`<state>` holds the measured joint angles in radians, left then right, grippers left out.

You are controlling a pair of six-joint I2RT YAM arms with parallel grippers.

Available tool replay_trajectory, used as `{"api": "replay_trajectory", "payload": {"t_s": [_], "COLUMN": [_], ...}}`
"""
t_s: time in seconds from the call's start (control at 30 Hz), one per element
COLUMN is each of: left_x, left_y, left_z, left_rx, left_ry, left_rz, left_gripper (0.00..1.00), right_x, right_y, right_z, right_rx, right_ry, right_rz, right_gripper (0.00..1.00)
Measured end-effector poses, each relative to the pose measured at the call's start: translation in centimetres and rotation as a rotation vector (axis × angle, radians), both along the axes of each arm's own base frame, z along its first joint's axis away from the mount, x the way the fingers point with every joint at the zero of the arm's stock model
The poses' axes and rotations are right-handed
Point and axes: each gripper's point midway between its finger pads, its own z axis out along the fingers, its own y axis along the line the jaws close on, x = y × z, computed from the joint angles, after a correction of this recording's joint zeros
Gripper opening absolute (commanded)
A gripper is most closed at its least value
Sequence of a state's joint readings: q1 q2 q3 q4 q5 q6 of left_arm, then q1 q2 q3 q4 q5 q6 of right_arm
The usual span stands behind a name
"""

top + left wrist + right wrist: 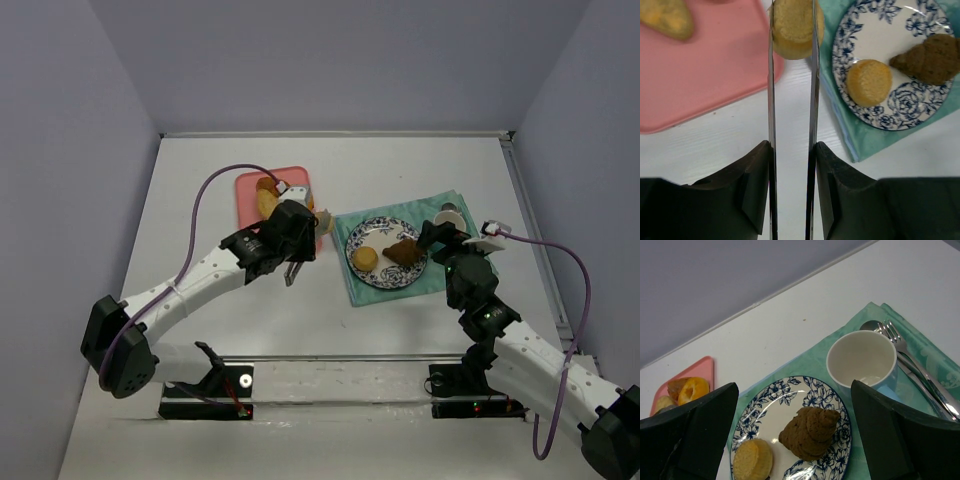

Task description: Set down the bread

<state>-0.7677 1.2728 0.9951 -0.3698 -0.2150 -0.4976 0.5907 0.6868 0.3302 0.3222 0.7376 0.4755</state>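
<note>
My left gripper [316, 224] is shut on a round yellow bread [792, 27], held between its thin fingertips [814, 60] over the gap between the pink tray [715, 65] and the blue-flowered plate [910, 105]. The plate [387, 277] holds a round yellow bun [366, 258] and a brown croissant [404, 250]. These also show in the right wrist view: bun [752, 460], croissant [810, 432]. My right gripper [794, 390] is open and empty, above the plate's right side [440, 238].
The plate lies on a teal cloth [360, 290]. A white cup [862, 360], a spoon and a fork [912, 357] sit on the cloth's right part. The pink tray [250, 190] holds more bread [267, 197]. Walls close the table's back and sides.
</note>
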Motion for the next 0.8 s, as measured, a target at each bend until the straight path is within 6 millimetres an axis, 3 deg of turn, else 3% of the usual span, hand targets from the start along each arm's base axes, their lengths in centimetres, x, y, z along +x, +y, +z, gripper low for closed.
{"api": "replay_trajectory", "payload": {"t_s": [0.2,0.37,0.53,0.8], "left_x": [-1.1,-0.8,-0.7,-0.4], "left_y": [-6.8,-11.1,-11.4,-11.8], "left_z": [1.9,0.4,-2.0,-1.0], "left_rx": [-0.053,-0.033,0.02,0.014], "left_ry": [-0.041,-0.019,0.023,-0.001], "left_rz": [-0.187,-0.292,-0.315,-0.329], "left_gripper": [0.5,0.58,0.69,0.71], "right_x": [0.0,0.0,0.0,0.0], "right_y": [0.0,0.0,-0.1,-0.2], "right_z": [0.0,0.0,0.0,0.0], "right_rx": [0.0,-0.001,0.0,-0.001], "right_ry": [0.0,0.0,0.0,0.0], "right_rz": [0.0,-0.002,-0.007,-0.012], "right_gripper": [1.0,1.0,1.0,1.0]}}
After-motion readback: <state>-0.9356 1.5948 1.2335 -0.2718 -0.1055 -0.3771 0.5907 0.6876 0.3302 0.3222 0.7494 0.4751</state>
